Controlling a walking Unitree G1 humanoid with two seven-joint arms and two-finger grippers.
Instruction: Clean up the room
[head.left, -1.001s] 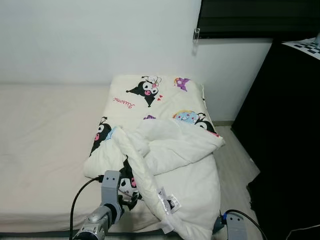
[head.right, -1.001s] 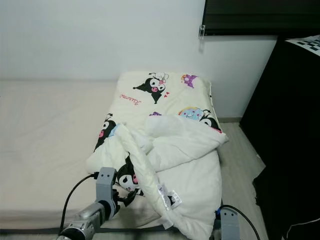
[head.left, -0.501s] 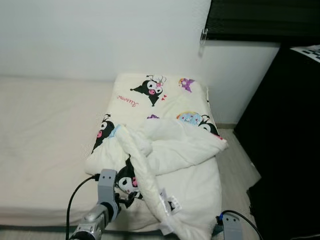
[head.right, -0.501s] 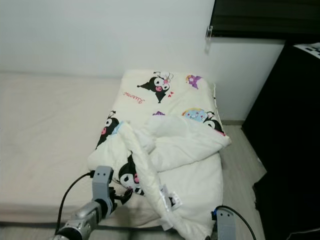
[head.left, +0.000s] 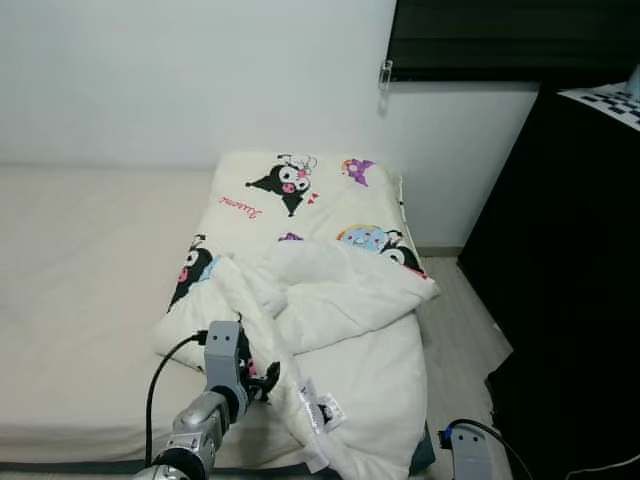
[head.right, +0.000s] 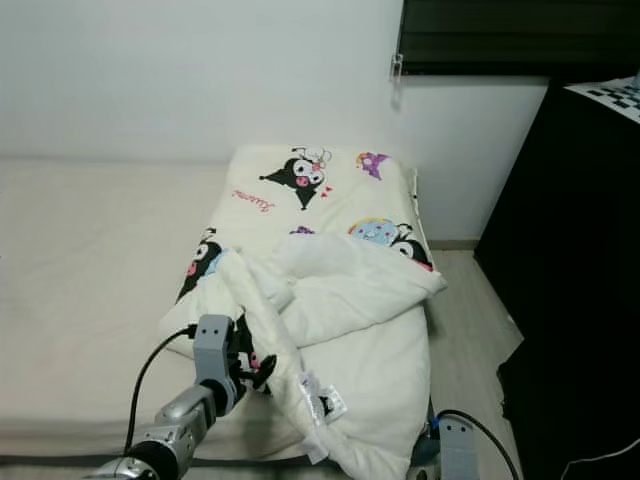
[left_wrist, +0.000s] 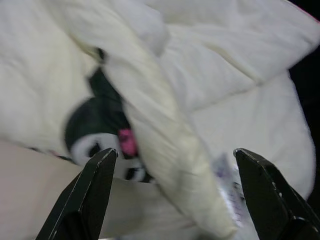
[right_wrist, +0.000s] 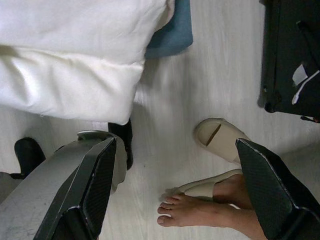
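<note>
left eye view: a cream blanket (head.left: 320, 300) printed with black cartoon figures lies rumpled on the bed (head.left: 80, 260), its near half folded back and spilling over the bed's foot end beside a black cabinet (head.left: 570, 270). the left gripper (left_wrist: 175, 195) hovers at the blanket's near edge, fingers spread wide around a thick fold, holding nothing. the right gripper (right_wrist: 170, 190) hangs low off the bed's corner, fingers wide apart and empty, above pale floor (right_wrist: 210, 75) where a person's bare foot (right_wrist: 200, 212) and a beige slipper (right_wrist: 220, 137) show.
</note>
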